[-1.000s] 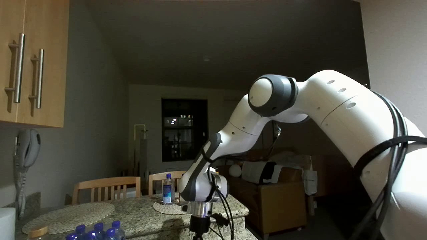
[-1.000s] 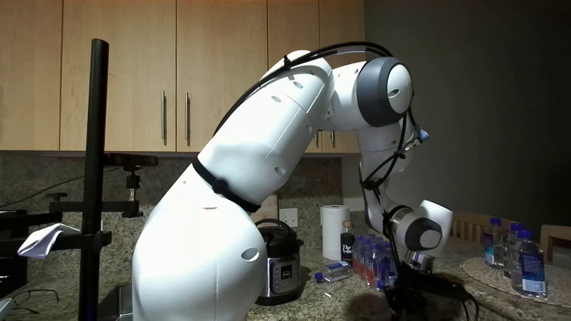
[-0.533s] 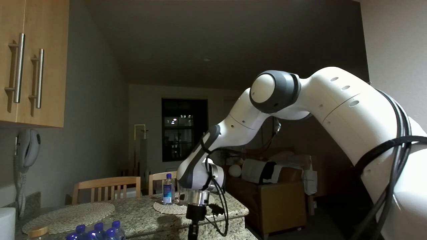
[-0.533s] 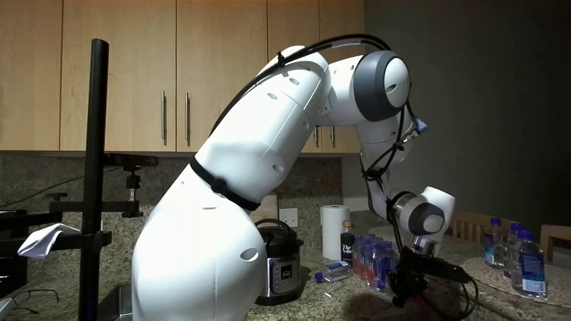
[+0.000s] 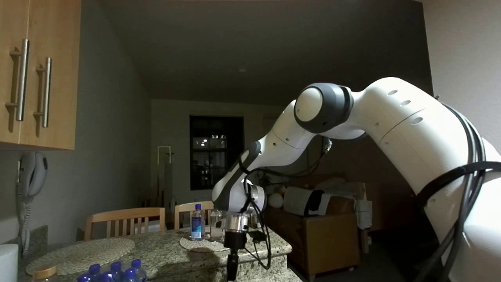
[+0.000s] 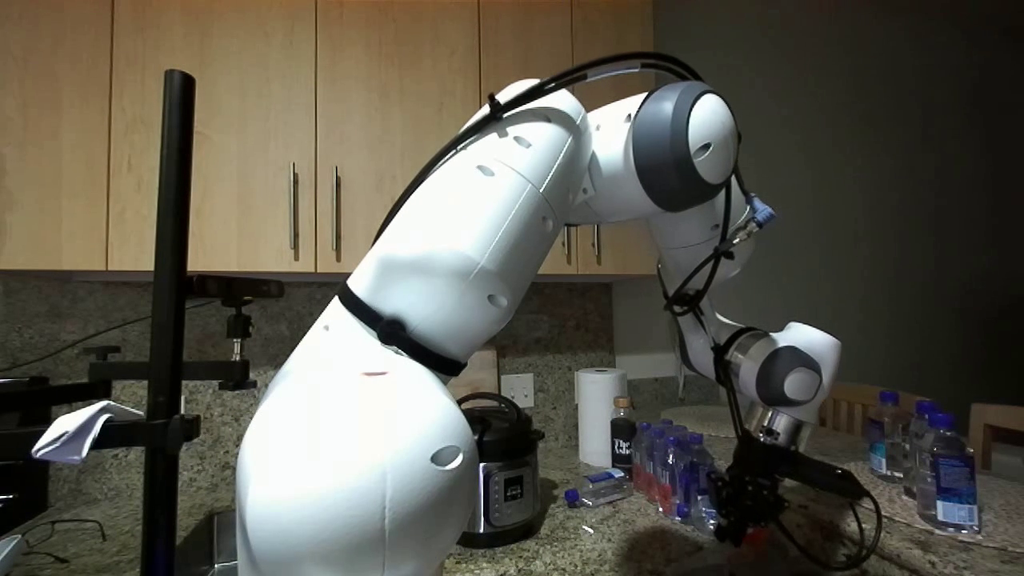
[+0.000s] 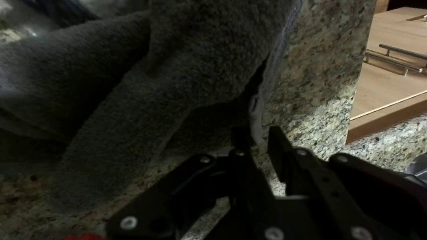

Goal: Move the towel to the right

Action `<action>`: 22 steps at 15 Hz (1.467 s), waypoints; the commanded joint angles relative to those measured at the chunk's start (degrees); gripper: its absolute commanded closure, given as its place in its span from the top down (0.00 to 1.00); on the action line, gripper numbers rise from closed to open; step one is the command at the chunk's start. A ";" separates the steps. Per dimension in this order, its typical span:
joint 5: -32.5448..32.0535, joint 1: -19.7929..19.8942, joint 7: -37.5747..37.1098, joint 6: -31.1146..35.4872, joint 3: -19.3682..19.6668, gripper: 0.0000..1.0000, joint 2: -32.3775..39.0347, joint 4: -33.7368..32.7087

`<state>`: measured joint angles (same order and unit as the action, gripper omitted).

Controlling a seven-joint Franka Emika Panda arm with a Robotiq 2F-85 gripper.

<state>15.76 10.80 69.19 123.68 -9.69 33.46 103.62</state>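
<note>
Gray towel [image 7: 193, 76] is rumpled up on the counter [image 7: 310, 83], and the claw [image 7: 257, 137] is right there, jaws slightly apart, with the towel's edge showing in the gap. Can't tell if they're touching it tbh.

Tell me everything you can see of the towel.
In the wrist view, the towel looks dark grey and fuzzy, bunched in deep folds over the speckled counter. A paler edge runs down its right side, its end showing in the gap of the open gripper; contact is unclear. Top and left run out of frame.
</note>
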 commanded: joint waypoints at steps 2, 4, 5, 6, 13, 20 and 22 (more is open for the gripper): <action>0.58 -0.14 0.18 -1.09 0.97 0.60 -0.19 1.10; 0.77 -0.12 0.15 -1.25 0.89 0.73 -0.07 1.57; 0.60 -0.23 -0.02 -1.66 0.91 0.81 0.10 1.64; 0.50 -0.33 -0.10 -1.98 0.93 0.86 0.23 1.72; -0.67 -1.33 -0.73 -7.41 1.60 0.75 0.47 1.52; -1.78 -2.11 -0.83 -9.30 2.56 0.34 0.93 1.30; -1.92 -2.36 -0.86 -8.65 2.79 0.21 1.14 1.54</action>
<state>15.03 9.21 69.16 115.26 -7.70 34.84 104.48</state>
